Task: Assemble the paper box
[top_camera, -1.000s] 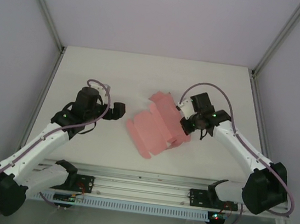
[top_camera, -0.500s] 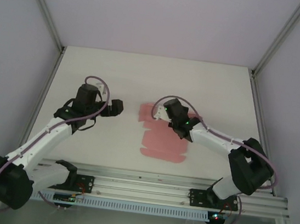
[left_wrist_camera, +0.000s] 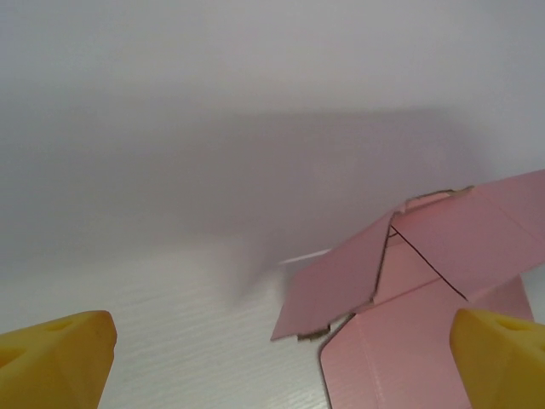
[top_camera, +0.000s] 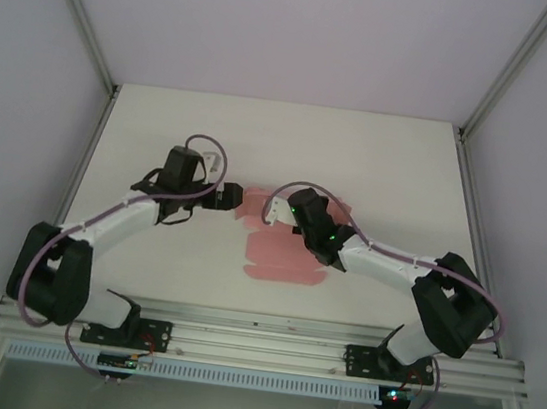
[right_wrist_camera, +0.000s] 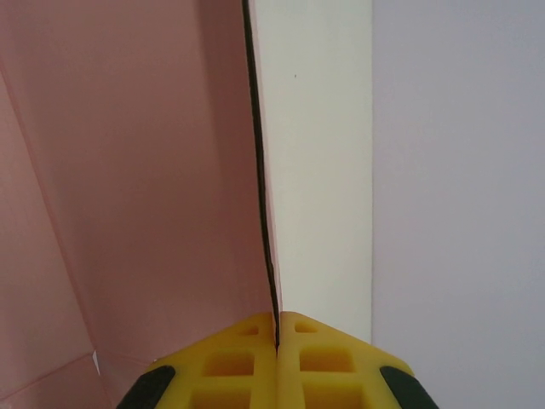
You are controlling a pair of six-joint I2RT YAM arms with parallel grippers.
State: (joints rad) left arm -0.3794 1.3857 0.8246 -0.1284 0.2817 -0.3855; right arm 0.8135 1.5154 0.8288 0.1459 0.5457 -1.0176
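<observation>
Gripping the paper box (top_camera: 286,264) edge, closed right pincer (right_wrist_camera: 278,331); wide-open left pincer (top_camera: 236,198) just beside it

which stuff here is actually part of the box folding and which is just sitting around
Part of the job: paper box, pink card sheet; right gripper, shut on its edge; left gripper, open beside it.
Just there: table; metal rail at the near edge.

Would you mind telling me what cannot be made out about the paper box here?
Top view: paper box far flaps hidden under the right arm.
Left wrist view: its near part cut off by the bottom edge.
Right wrist view: most of it lies beyond the frame.
</observation>
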